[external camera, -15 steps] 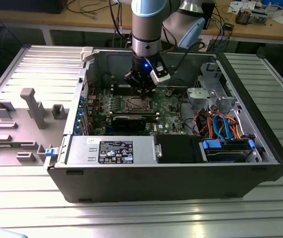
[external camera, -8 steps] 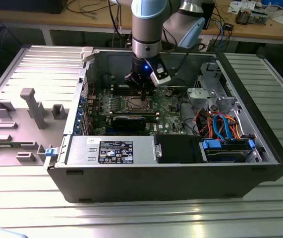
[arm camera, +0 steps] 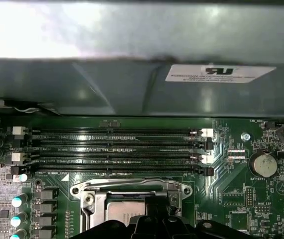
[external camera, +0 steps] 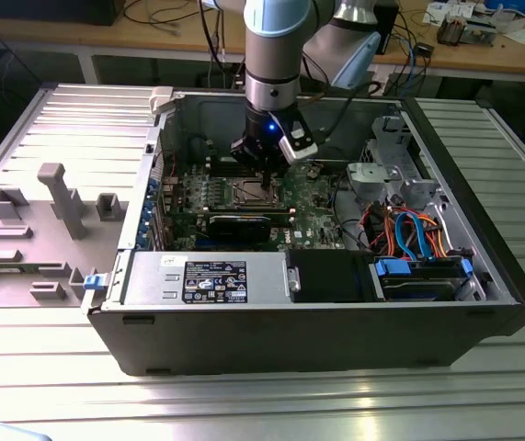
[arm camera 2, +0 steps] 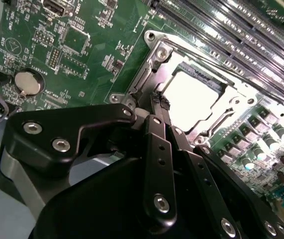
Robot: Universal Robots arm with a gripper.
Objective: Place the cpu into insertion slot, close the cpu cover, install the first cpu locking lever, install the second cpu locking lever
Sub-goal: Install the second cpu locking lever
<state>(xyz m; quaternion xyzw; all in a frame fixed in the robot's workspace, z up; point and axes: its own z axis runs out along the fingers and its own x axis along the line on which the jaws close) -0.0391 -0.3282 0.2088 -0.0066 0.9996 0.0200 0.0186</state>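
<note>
Black and jointed, the pincer (arm camera 2: 160, 105) reaches down into the open computer case (external camera: 446, 317), its two fingertips (arm camera 2: 156, 102) drawn together at the edge of the insertion slot (arm camera 2: 216, 107); nothing can be seen between them, so it looks closed on nothing. In the exterior view the pincer (external camera: 260, 175) hangs from the arm (external camera: 276, 46) directly over the socket area of the green motherboard (external camera: 313, 216).

Just beyond the tips, in the second wrist view, the cpu (arm camera 2: 191, 94) lies flat in the slot, its pale metal top glaring white under the light. Around it sits the cpu cover (arm camera 2: 156, 57), a silver frame lying down over the chip's border with the top showing through its window. In the first wrist view the cpu (arm camera: 127, 211) and the cover (arm camera: 132, 189) appear just past the black finger links.

Beside the socket run the long narrow memory slots (arm camera: 117, 152), parallel to one edge of the frame. A round coin battery (arm camera: 262, 164) sits further out on the board. In the exterior view a long black card (external camera: 242, 223) lies near the socket, and the case rests on a ribbed grey metal worktop (external camera: 244, 404).
</note>
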